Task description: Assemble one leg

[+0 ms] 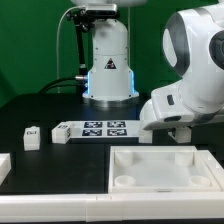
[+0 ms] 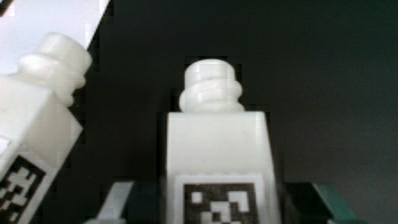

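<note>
I'm taking the leg (image 2: pixel 221 140) in the gripper (image 2: pixel 212 203) - jaws closing on its tagged end, a second leg (image 2: pixel 45 95) lying just beside. I'm aiming to square its threaded tip over a panel (image 1: pixel 160 178) socket - no tilt - before twisting.

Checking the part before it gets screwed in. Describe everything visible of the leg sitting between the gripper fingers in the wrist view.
The leg is a white, plastic-looking square post. One end narrows into a rounded, ribbed peg; a black-and-white marker tag sits on the camera-facing side near the other end. It sits centred between the dark fingers of the gripper, over the dark table; whether they clamp it cannot be told. A second leg lies close beside it, tilted, not touching.
</note>
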Tool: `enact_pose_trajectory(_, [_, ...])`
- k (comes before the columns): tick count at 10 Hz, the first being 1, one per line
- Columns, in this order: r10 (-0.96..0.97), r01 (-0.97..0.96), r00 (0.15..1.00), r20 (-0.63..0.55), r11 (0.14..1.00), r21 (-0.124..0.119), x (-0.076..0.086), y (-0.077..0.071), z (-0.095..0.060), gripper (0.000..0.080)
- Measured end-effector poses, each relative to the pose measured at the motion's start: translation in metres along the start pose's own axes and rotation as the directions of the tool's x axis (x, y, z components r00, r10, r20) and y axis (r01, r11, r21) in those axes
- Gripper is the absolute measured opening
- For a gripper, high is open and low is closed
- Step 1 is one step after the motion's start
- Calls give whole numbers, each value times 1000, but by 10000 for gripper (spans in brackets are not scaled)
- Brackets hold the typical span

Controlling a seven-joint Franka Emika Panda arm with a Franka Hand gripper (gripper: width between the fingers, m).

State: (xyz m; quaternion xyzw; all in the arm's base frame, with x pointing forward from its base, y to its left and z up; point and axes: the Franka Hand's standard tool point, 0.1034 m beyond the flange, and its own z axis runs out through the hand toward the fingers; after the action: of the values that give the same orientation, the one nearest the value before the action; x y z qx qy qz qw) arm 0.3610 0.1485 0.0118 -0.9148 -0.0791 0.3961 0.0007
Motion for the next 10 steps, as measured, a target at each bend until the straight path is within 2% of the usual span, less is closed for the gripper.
enact_pose_trajectory(5, [-7,7,1000,-9,1000,4,2,2,-5,288])
enact_pose_trajectory(8, [-7,6,1000,22,1000,4,-18,9,-28,290])
enact_pose_trajectory(10, [0,-1,1000,28,1000,5,-32,14,-53,290])
